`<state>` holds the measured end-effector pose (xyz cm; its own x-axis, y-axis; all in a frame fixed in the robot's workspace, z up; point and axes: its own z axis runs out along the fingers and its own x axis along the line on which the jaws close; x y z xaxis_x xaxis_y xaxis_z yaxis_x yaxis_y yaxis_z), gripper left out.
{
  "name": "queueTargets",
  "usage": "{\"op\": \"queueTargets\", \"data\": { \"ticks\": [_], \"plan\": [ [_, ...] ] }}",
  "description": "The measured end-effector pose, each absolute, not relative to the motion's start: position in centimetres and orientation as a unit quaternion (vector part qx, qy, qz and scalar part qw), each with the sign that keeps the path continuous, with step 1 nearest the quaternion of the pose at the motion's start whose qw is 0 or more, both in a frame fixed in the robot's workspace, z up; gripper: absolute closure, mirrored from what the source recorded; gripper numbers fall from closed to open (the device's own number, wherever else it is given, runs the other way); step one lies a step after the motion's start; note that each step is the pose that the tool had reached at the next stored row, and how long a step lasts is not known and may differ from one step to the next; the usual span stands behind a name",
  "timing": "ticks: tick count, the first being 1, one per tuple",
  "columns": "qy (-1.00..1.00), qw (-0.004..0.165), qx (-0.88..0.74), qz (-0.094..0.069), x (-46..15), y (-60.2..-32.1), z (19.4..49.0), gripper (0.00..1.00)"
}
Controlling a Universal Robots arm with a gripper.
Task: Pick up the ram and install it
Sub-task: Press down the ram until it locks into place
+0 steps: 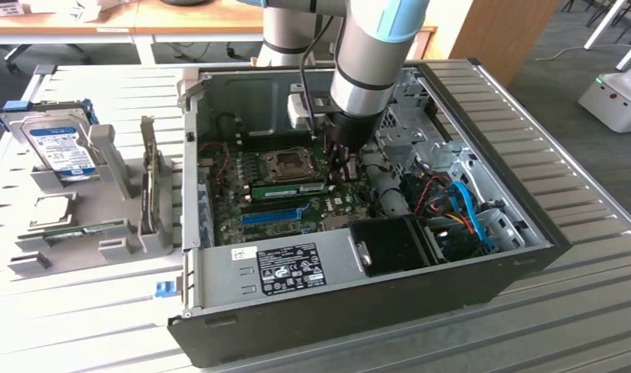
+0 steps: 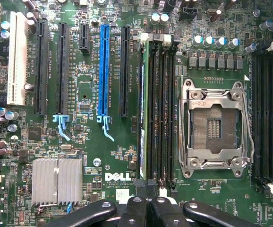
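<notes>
From my seat, the nearest thing is the gripper [image 2: 148,208], its black fingers [image 2: 135,210] pressed together with nothing held between them, hovering just above the bank of memory slots. The ram [image 2: 142,118] stands edge-up in the outermost slot of that bank, beside the CPU socket [image 2: 215,124]; in the exterior view I see it as a green strip [image 1: 291,189] on the motherboard [image 1: 284,198], just to the exterior view's left of the gripper [image 1: 342,167].

So the stick sits in its slot, and I judge the step in hand to be seating it. To do that well, I would first get the closed fingertips centred over the stick's top edge and push straight down, not at a slant, so both ends go in evenly. I cannot tell from here whether the white end latches [image 2: 156,39] have snapped shut, so I would watch those. The neighbouring slots sit close, so any sideways drift risks landing on an empty one.

Farther out, the blue slot [image 2: 103,71] and a finned heatsink [image 2: 57,180] lie on the same board. The open computer case [image 1: 326,268] rests on a ribbed grey table [image 1: 88,326]. To the exterior view's left stands a grey holder [image 1: 113,233] carrying a blue-labelled hard drive [image 1: 61,148]. Beyond are a wooden desk [image 1: 108,23] and carpeted floor.
</notes>
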<state>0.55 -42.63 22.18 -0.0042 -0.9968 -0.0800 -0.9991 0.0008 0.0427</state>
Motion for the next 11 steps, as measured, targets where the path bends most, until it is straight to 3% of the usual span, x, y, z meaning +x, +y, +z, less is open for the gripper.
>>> {"op": "queueTargets", "data": {
  "ticks": [11],
  "plan": [
    [0.707, 0.013, -0.705, 0.043, 0.54, -42.63, 22.46, 0.89]
  ]
}}
